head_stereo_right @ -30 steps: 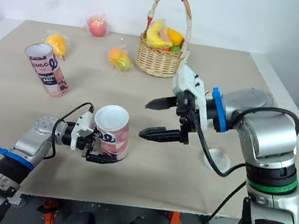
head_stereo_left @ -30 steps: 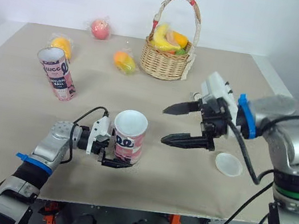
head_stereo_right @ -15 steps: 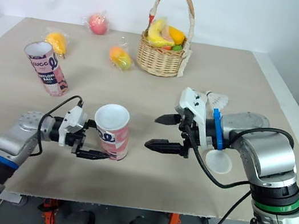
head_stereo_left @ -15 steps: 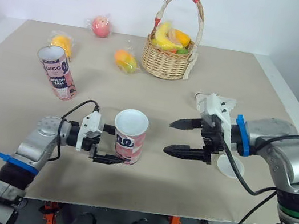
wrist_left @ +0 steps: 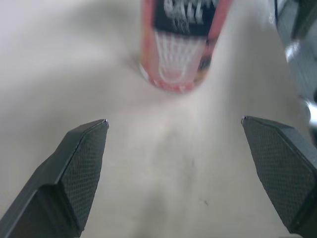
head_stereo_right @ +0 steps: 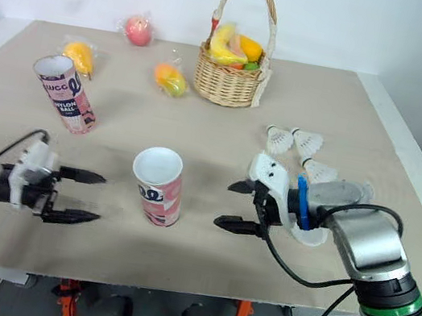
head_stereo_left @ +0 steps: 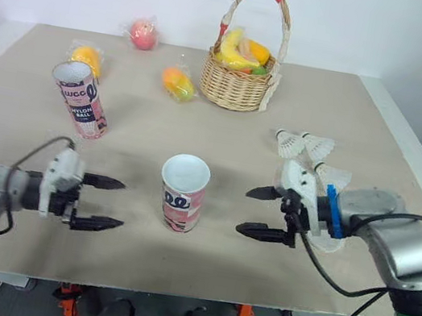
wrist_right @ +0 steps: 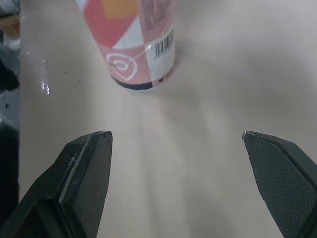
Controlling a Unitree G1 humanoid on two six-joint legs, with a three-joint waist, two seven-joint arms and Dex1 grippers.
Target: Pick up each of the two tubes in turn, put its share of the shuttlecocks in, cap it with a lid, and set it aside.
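Observation:
A pink tube (head_stereo_left: 183, 192) stands upright and open-topped in the middle of the table, also seen as the tube (wrist_left: 183, 44) and the tube (wrist_right: 133, 44) in the wrist views. My left gripper (head_stereo_left: 122, 205) is open to its left, well apart from it. My right gripper (head_stereo_left: 243, 209) is open to its right, also apart, with nothing between the fingers. A second pink tube (head_stereo_left: 80, 101) stands open at the far left. Three white shuttlecocks (head_stereo_left: 303, 146) lie at the right behind my right arm. A white lid (head_stereo_right: 310, 236) lies partly hidden under my right wrist.
A wicker basket (head_stereo_left: 235, 89) of fruit stands at the back centre. Wrapped fruits lie near it: a red one (head_stereo_left: 143, 34), an orange one (head_stereo_left: 86, 61) and another (head_stereo_left: 176, 84). The table's front edge runs just below both grippers.
My left gripper has let go of the middle tube and drawn back to the left, open. My right gripper has come down and back to the right, uncovering the shuttlecocks.

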